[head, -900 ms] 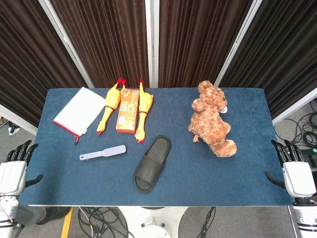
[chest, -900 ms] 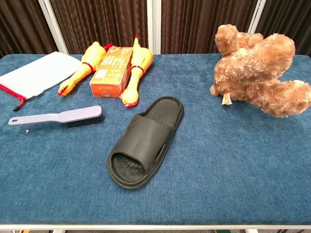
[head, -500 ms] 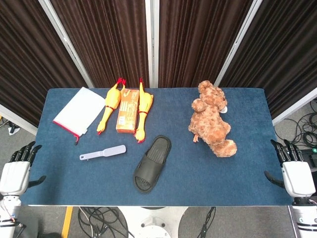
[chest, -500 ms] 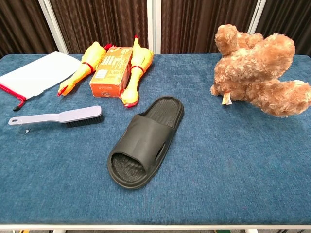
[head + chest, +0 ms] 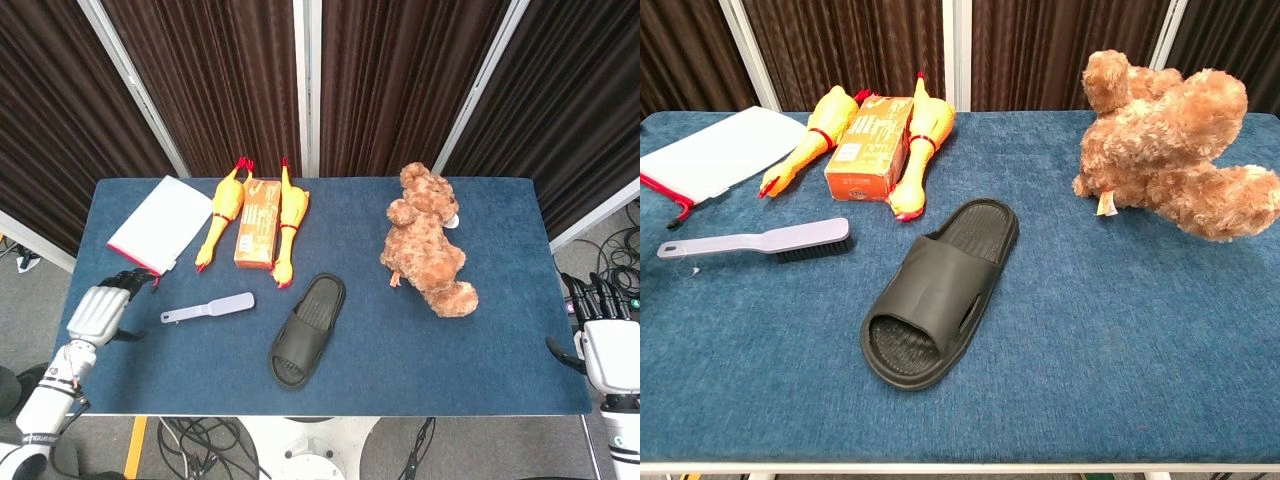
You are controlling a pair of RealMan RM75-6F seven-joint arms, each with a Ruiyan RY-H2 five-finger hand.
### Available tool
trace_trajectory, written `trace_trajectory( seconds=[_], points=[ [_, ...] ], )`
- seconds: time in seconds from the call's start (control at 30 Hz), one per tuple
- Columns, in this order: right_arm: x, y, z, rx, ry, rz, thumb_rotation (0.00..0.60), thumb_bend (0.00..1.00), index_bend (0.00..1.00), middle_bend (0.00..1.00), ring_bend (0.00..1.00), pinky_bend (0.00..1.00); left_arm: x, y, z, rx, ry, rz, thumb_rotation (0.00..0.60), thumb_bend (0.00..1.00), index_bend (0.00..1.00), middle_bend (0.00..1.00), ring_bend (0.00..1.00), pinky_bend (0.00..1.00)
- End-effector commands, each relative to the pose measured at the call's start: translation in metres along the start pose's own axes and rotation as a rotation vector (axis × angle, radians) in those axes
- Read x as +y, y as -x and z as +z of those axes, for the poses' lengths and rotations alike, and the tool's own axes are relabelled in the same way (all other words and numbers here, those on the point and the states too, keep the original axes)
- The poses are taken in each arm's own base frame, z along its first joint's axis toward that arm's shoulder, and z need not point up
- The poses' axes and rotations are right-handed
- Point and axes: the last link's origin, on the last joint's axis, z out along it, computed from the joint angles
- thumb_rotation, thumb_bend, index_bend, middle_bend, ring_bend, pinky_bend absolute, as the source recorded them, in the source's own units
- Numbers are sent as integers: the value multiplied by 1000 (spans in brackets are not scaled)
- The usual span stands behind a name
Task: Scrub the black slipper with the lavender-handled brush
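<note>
A: Starting at the fingers. Left hand (image 5: 97,313) sits at the lower left of the head view, over the counter's edge, fingers (image 5: 128,279) bent forward and somewhat bunched, nothing in them. Whether they are properly closed, cannot tell from this angle.

B: Right hand (image 5: 608,350)?

A: Lower right, off the counter's edge. Fingers (image 5: 597,294) apart, pointing up-frame, holding nothing.

B: The task's things?

A: Lavender-handled brush (image 5: 760,242) lies flat, left of centre, handle tip toward the left hand, bristle end toward the black slipper (image 5: 939,291). Brush and slipper are apart. The slipper lies sole down, mid-frame, on a diagonal, toe opening toward the bottom of the frame.

B: Further out?

A: White pouch (image 5: 160,224) at upper left. Two rubber chickens (image 5: 222,210) flanking an orange box (image 5: 257,235) at upper centre. Teddy bear (image 5: 429,242) at upper right, well away. Blue counter (image 5: 400,360) under everything.

B: Risks from here?

A: My reading: the left hand looks nearest the brush. The handle is thin and lies flat on the cloth, so fingers closing too high may nudge it away rather than catch it. The slipper is loose; scrubbing strokes may push it along the counter unless the right hand comes across to pin it.
</note>
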Motion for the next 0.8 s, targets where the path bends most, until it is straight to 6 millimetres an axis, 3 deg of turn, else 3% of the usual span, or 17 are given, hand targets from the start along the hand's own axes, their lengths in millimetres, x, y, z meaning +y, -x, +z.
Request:
trace_trajectory(
  seconds=[0.03, 0.3, 0.57, 0.8],
  points=[
    [1, -1, -1, -1, 6, -3, 600, 74, 57, 141, 2, 92, 18, 7, 41, -135, 27, -26, 600, 38, 264, 290, 238, 327],
    [4, -1, -3, -6, 20, -4, 600, 74, 57, 141, 2, 92, 30, 26, 53, -154, 43, 36, 600, 41, 259, 295, 242, 329],
    [5, -1, -5, -6, 23, 1, 600, 74, 57, 141, 2, 92, 17, 44, 69, -121, -35, 123, 600, 40, 257, 294, 242, 325],
    [6, 0, -9, -6, 27, 6, 600, 74, 57, 142, 2, 92, 6, 46, 80, -135, -72, 123, 600, 41, 258, 295, 242, 323]
  ],
)
